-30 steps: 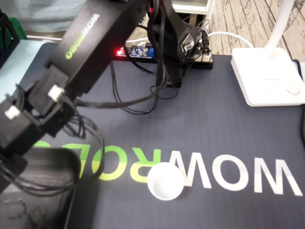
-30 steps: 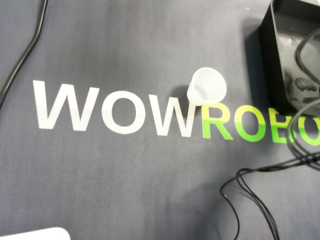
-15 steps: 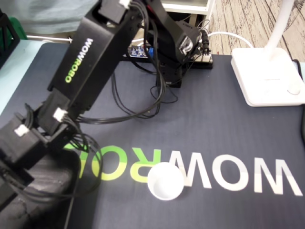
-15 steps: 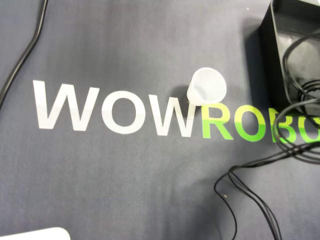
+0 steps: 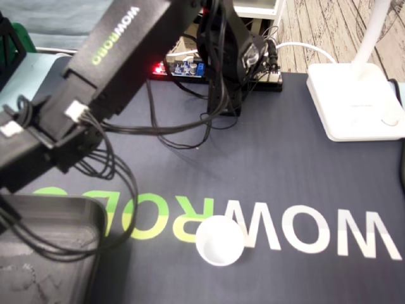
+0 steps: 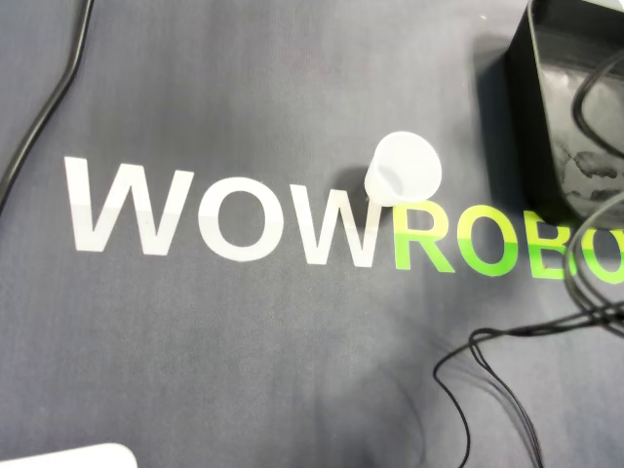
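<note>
Now, cup (image 5: pixel 219 240): standing upright on the mat (image 5: pixel 285 164), sitting on the lettering, near the black tray (image 5: pixel 88 212)
arm (image 5: pixel 107 57): reaching over the tray
gripper: lying outside both views, grip cannot be told

A dark grey mat (image 5: pixel 297 164) carries large lettering, white for WOW and lime green for ROBO. The cup (image 5: pixel 219 240) is plain milky white. The tray (image 6: pixel 519 117) is black. The black arm (image 5: pixel 120 50) bears a green and white logo. Its cables (image 5: pixel 214 95) are black. The lamp base (image 5: pixel 354 101) is white.
</note>
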You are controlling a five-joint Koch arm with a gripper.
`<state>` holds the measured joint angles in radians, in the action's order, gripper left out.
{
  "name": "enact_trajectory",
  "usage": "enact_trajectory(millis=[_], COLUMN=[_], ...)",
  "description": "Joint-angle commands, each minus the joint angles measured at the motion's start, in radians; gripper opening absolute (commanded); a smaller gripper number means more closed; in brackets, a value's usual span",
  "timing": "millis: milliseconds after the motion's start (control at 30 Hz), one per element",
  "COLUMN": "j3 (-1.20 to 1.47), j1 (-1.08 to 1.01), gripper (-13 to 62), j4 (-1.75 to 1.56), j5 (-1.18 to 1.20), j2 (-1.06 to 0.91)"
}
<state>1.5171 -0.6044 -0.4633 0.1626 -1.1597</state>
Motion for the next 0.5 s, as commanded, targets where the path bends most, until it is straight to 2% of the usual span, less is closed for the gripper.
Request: enact_trajectory(millis=[0, 267, 467], j3=[-0.048, 0.178, 0.468], j1=[0.0, 0.014, 0.158], gripper=[-1.2, -1.2, -1.2], j4=[-0.06, 0.005, 0.049], j5=[-0.137, -0.463, -0.637], j2=[-0.078, -0.288, -0.56])
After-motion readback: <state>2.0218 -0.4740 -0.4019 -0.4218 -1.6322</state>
